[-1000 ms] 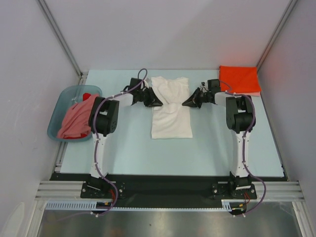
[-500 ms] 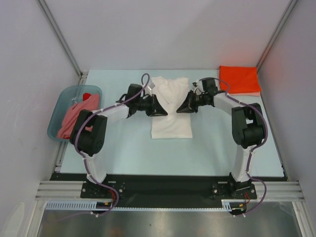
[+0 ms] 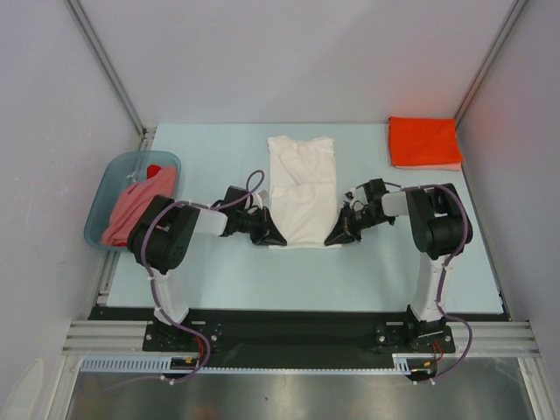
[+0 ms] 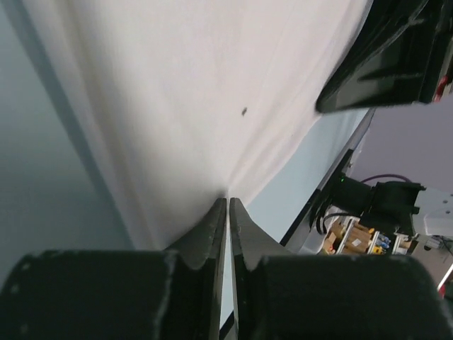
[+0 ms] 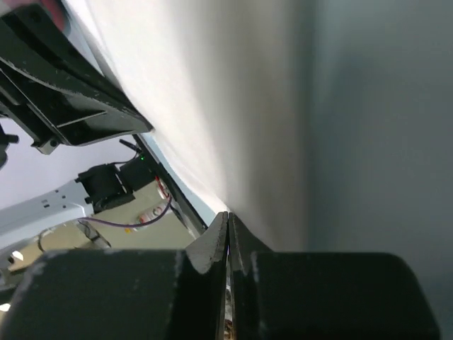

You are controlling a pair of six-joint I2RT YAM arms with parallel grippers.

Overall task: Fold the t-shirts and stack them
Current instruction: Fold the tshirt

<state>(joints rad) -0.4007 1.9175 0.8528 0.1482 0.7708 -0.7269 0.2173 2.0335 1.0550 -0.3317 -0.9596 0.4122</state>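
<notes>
Shut: left claw (image 4: 228, 204) and right claw (image 5: 228, 218), each on a near hem corner of large white cloth t-shirt (image 3: 302, 184), folded lengthwise and lying flat mid pale-blue surface (image 3: 219, 280). Risk of thin hem slipping from either bite under uneven lift, skewing next fold.

No legible txt, label, brand or no. showed anywhere; the only mark was a tiny dark speck (image 4: 244, 111) on the large white cloth t-shirt (image 4: 212, 85), too small to read as lettering.
</notes>
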